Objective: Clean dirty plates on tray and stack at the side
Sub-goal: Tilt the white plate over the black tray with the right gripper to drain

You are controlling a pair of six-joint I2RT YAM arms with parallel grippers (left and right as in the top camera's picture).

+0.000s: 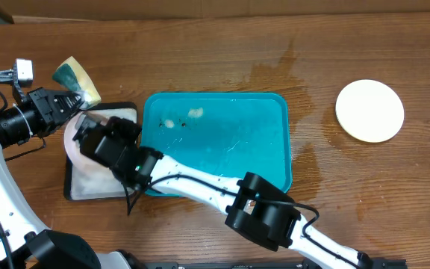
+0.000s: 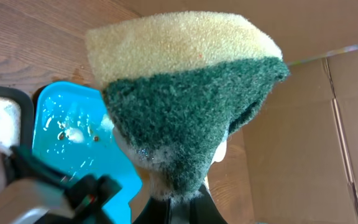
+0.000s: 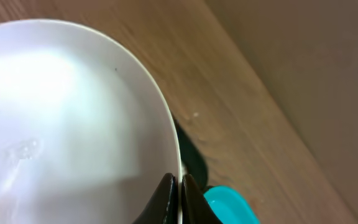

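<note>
My left pincer [image 1: 67, 99] is clamped on a sponge [image 2: 185, 93], yellow on one side and green scouring pad on the other, with a little foam clinging to its lower edge; it hangs above the far left of the counter [image 1: 200, 52], just beyond the black-rimmed tray [image 1: 69, 183]. My right arm reaches across from the near right, and my right pincer [image 3: 178, 198] is pinched tight on the rim of a white plate [image 3: 61, 124], one finger on each face. In the overhead view that plate sits tilted over the black-rimmed tray, close beside the sponge; I cannot tell whether the two touch. The teal tray [image 1: 237, 149] lies in the middle of the counter, right next to the black-rimmed tray, carrying no plate, only a few pale and brownish food scraps [image 1: 185, 118] near its far left corner and a wet sheen. A pale yellowish plate [image 1: 369, 110] lies flat at the far right, well apart from the teal tray. A damp patch [image 1: 275, 71] darkens the wood beyond the teal tray's far right corner.
</note>
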